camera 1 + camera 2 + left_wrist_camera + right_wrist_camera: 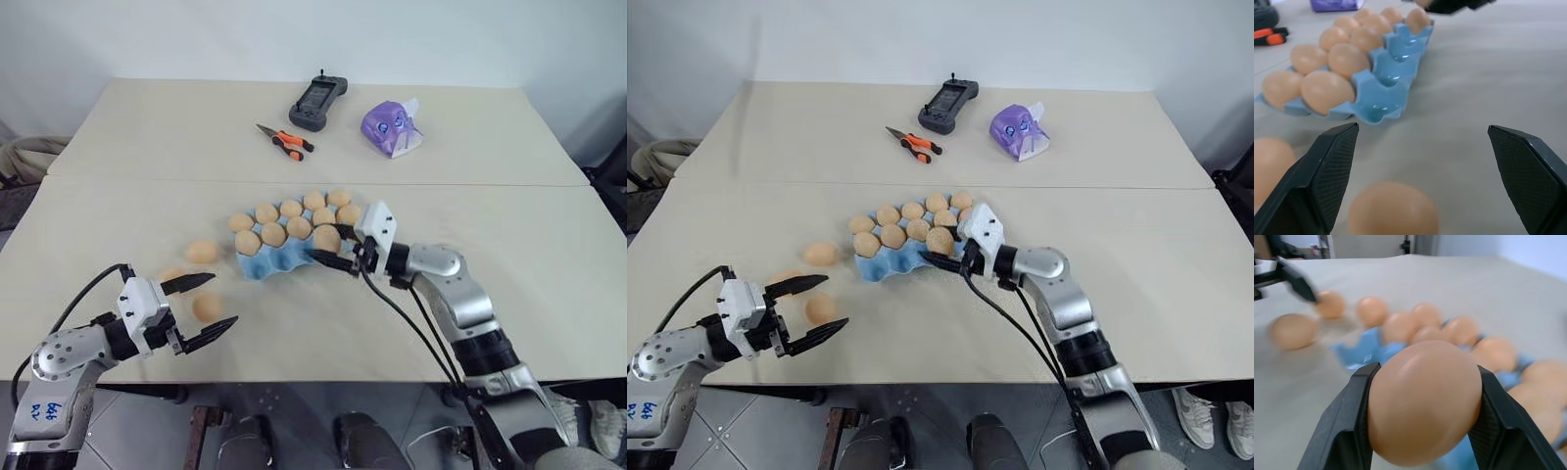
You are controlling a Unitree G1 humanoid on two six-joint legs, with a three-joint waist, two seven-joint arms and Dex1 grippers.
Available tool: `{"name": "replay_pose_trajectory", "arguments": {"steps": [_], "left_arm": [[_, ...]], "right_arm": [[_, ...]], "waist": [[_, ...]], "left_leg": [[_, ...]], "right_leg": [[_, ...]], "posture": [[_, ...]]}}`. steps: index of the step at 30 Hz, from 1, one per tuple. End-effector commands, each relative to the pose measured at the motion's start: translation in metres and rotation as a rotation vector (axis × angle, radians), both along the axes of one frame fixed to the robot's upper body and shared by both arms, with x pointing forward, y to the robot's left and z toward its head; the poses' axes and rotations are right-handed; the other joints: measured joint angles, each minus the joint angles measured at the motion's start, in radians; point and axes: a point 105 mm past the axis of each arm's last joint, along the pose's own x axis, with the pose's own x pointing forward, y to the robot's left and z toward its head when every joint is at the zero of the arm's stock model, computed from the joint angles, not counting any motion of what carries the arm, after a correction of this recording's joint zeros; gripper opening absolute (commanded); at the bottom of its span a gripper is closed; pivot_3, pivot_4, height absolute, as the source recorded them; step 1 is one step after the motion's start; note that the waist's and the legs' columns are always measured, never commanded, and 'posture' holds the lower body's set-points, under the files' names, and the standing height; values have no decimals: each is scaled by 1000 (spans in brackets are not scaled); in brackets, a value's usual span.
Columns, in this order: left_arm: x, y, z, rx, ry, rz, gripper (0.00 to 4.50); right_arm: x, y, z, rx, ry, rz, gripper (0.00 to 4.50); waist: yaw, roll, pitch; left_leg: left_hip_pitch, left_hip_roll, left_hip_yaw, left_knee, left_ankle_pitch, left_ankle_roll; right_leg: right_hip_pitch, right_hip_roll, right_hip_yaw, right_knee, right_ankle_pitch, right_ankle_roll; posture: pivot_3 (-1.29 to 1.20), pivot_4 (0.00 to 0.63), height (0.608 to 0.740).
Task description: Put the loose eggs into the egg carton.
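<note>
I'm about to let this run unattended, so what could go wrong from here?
The right claw is shut on an egg near the egg carton, gripping only its sides; it could slip or crack. Only the near row's cups look free, next to seated eggs, so lowering could knock one. The open left claw straddles a loose egg beside another; closing might roll it away.

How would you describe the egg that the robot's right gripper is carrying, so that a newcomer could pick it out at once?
Start at the light blue egg carton in the middle of the near table. At its near edge on the robot's right, the right gripper reaches in. The held egg is the one clamped between its two black fingers, held above the carton's near row, while the other eggs sit in cups or lie loose on the table.
</note>
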Motion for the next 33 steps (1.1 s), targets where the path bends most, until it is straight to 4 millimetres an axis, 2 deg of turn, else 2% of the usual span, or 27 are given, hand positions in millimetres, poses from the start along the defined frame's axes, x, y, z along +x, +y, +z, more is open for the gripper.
{"name": "replay_pose_trajectory", "arguments": {"steps": [1,4,5,6,10,14,17,21,25,29,33], "left_arm": [[-3,-1,13,3,-62,16,4500],[-4,1,14,0,-69,40,4500],[-5,2,15,-2,-72,47,4500],[-5,2,15,-5,-73,54,4500],[-8,6,16,-19,-76,85,4500],[-12,12,18,-31,-80,131,4500],[-16,27,20,-49,-88,223,4500],[-26,49,20,-67,-92,357,4500],[-51,67,1,-48,-22,477,4500],[-64,70,-7,-38,20,467,4500],[-65,62,-10,-53,51,421,4500]], "right_arm": [[17,-14,1,0,-43,-69,2036],[23,-20,-2,-2,-37,-72,2036],[24,-21,-3,-2,-38,-71,2745],[24,-22,-3,-4,-41,-68,2976],[14,-18,7,34,-78,6,4451],[-7,-26,16,75,-89,105,4486],[-29,-52,11,57,-51,173,4486],[-49,-85,-1,-40,-24,184,4486],[-75,-110,-16,-110,15,223,4486],[-82,-118,-28,-148,21,216,4486],[-79,-119,-33,-154,8,197,4486]], "waist": [[0,0,0],[1,0,0],[0,0,0],[-1,0,0],[-13,0,0],[-19,0,0],[-11,0,0],[-2,0,0],[-8,0,0],[-14,-1,0],[-16,-1,0]], "left_leg": [[0,0,0,0,0,0],[0,0,0,0,0,1],[0,0,0,0,0,1],[0,0,1,0,0,1],[0,0,0,0,0,0],[0,1,0,-1,0,0],[-1,2,-1,-1,-1,0],[-1,0,0,-1,-2,2],[0,1,-1,-1,-3,2],[1,1,-2,-1,-4,1],[4,1,-10,-1,-8,-2]], "right_leg": [[0,0,0,0,0,0],[0,0,0,-1,0,0],[0,0,0,-1,0,0],[0,0,0,-1,0,0],[0,0,0,-1,0,0],[0,0,0,-1,0,0],[1,0,0,-3,0,0],[3,-2,0,-6,0,0],[5,-2,0,-7,0,0],[7,0,0,-9,0,0],[17,-2,-1,-15,1,-2]], "posture": [[0,150,740],[0,150,740],[0,150,740],[0,150,740],[0,150,740],[0,150,740],[0,150,740],[0,150,740],[0,150,740],[0,150,740],[0,150,740]]}}
